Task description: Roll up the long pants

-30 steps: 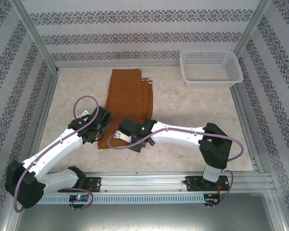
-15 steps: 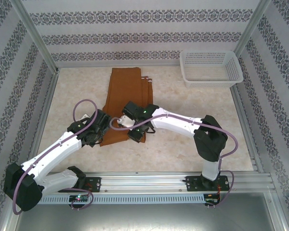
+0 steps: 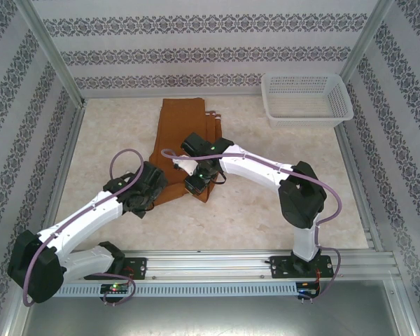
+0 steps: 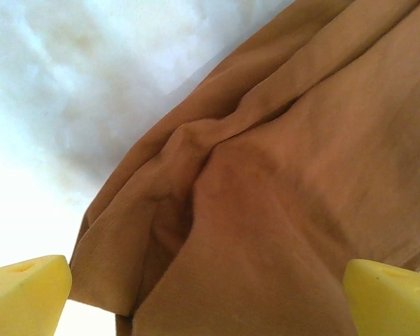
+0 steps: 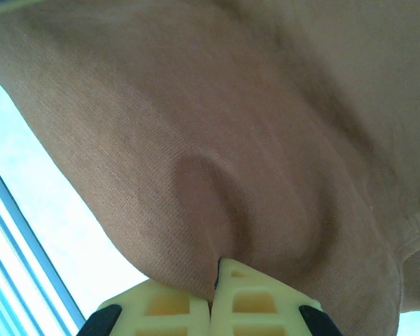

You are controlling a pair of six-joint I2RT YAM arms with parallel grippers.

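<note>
The long pants (image 3: 185,129) are rust-brown and lie folded lengthwise on the table, running from the far wall toward the arms. My right gripper (image 3: 199,183) is shut on their near end and holds it lifted and bent back over the rest. In the right wrist view the fabric (image 5: 217,105) bulges out from the pinched fingers (image 5: 215,280). My left gripper (image 3: 148,189) hovers open over the near left edge of the pants. In the left wrist view creased cloth (image 4: 280,182) spreads between its yellow fingertips (image 4: 28,290), which stand wide apart and hold nothing.
A white mesh basket (image 3: 306,98) stands at the far right corner. The pale marble table (image 3: 266,182) is bare right of the pants. Patterned walls and metal posts close in the sides, and an aluminium rail (image 3: 266,262) runs along the near edge.
My right gripper has moved away from the bases with the near end of the pants, so the cloth now ends farther up the table. My left gripper has shifted slightly nearer.
</note>
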